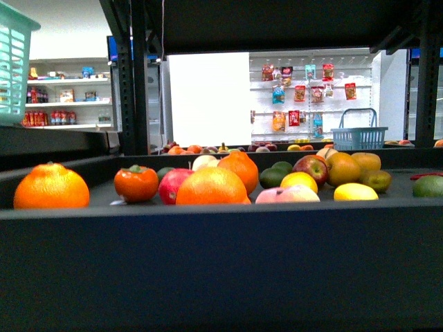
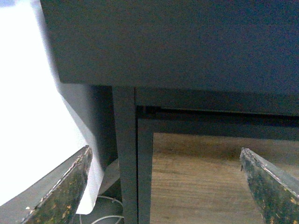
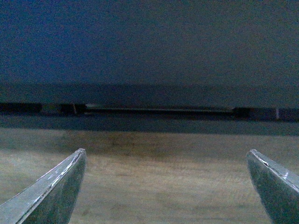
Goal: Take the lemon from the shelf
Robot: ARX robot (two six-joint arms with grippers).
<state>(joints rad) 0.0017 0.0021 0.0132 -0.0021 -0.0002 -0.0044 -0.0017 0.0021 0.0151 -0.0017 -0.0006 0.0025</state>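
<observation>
The lemon (image 1: 355, 191), a deep-yellow oval, lies on the right part of the shelf (image 1: 221, 256) tray among other fruit. The front view shows neither arm. In the left wrist view my left gripper (image 2: 164, 150) is open and holds nothing. It faces the shelf's black upright post (image 2: 125, 154) and brown wood-grain panel (image 2: 196, 182), below the dark tray's underside. My right gripper (image 3: 167, 151) is also open and empty, facing the wood-grain panel (image 3: 163, 186) under the dark tray front (image 3: 149, 51). Neither wrist view shows the lemon.
Around the lemon lie oranges (image 1: 51, 187), a persimmon (image 1: 136, 182), apples (image 1: 311, 168), green fruit (image 1: 429, 185) and a rounder yellow fruit (image 1: 299, 181). An upper tray (image 1: 277, 21) hangs overhead. A teal basket (image 1: 12, 62) sits at the upper left. White cables (image 2: 100, 212) lie by the post.
</observation>
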